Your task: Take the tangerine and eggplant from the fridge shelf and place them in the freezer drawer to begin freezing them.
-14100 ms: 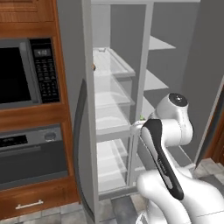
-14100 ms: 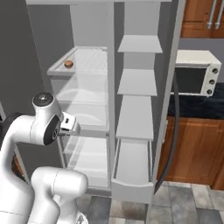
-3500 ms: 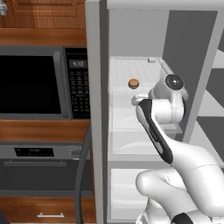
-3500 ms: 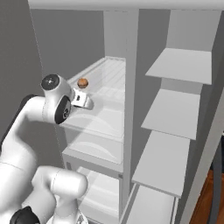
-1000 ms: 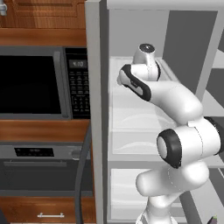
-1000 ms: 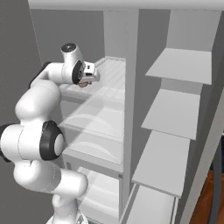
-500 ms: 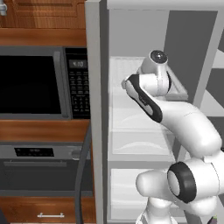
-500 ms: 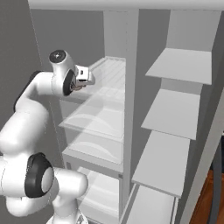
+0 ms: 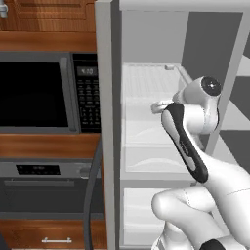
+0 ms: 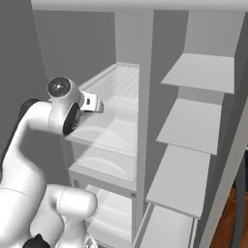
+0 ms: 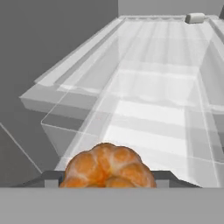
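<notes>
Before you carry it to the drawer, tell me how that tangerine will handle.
The tangerine looks round and lobed, so it would probably roll if set on the ribbed fridge shelf. It sits between the gripper fingers, small against them, so likely light. Its bumpy skin should hold fairly well, though hard squeezing might bruise it.

No legible text, label, brand or sign appears in any view. The microwave point(image 9: 49, 93) carries a small lit display point(image 9: 86, 71) at the top of its control panel point(image 9: 86, 97); the characters on it are too blurred to read. The keypad below the display shows rows of pale button markings, none of which can be made out. The oven point(image 9: 46, 188) beneath has a dark strip display point(image 9: 37, 169) with faint marks, likewise unreadable. The fridge shelf point(image 11: 144, 78) bears no markings.
</notes>
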Robot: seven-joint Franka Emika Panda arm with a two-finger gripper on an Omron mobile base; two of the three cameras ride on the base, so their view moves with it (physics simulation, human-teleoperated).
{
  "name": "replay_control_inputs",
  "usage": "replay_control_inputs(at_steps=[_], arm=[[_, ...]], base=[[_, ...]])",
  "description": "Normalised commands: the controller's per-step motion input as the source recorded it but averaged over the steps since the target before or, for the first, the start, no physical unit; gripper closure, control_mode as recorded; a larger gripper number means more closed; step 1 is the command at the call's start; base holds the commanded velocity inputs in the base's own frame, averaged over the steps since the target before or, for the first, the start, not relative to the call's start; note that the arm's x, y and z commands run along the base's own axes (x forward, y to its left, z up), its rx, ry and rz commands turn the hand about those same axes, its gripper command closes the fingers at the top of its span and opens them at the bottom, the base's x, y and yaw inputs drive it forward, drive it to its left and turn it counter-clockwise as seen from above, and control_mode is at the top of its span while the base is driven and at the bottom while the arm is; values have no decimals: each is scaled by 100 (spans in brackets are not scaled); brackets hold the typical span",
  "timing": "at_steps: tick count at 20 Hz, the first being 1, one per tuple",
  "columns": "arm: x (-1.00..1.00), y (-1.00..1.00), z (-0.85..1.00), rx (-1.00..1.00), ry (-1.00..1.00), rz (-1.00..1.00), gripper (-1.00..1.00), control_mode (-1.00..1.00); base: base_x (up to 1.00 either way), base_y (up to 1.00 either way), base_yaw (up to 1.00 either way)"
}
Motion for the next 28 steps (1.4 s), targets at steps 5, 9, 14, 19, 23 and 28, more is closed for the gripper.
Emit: replay_control_inputs(at_steps=[5,9,14,19,23,28], arm=[[-91,-2,-2,2,13,-7,100,-100],[-67,0,-12,0,24,-10,100,-100],[0,0,0,0,0,0,100,100],[0,0,0,0,0,0,100,100],[0,0,0,0,0,0,100,100],[0,0,0,0,0,0,100,100]], base=[[0,0,0],[0,0,0],[-98,0,-10],[-74,-1,-16],[0,-28,-45],[0,-22,-44]])
